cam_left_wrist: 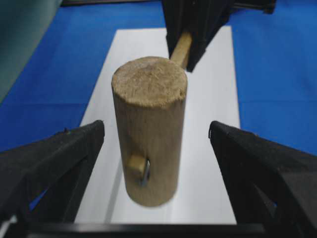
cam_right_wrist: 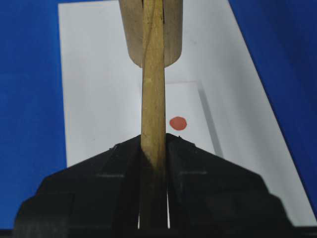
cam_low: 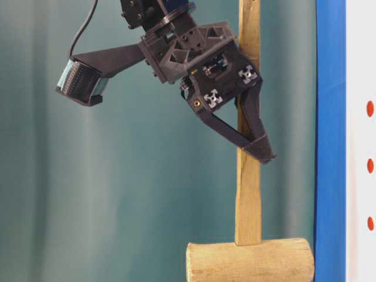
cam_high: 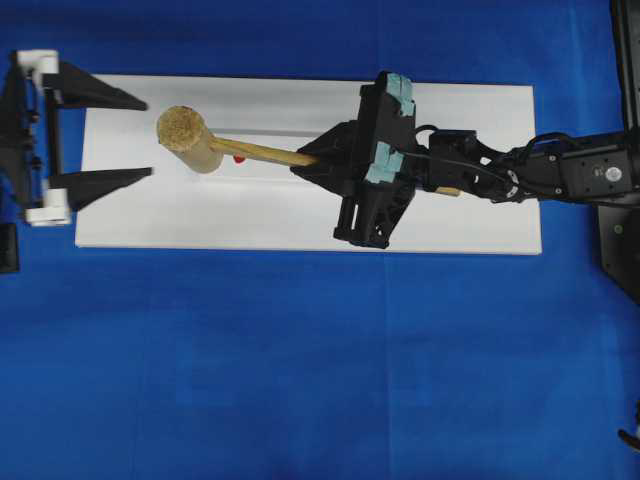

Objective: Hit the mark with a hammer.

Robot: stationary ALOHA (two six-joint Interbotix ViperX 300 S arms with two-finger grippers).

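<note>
Hammer (cam_high: 215,146), a stiff, top-heavy wooden mallet, hangs over the white board (cam_high: 470,220) near the red mark (cam_right_wrist: 178,123), clamped mid-handle by the right end effector (cam_high: 318,160), while the left end effector (cam_high: 140,135) gapes wide beside its head.

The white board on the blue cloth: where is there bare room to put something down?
The white board is bare along its near edge and behind the right gripper. It is crowded between the open left gripper and the hammer, beside the red mark.
</note>
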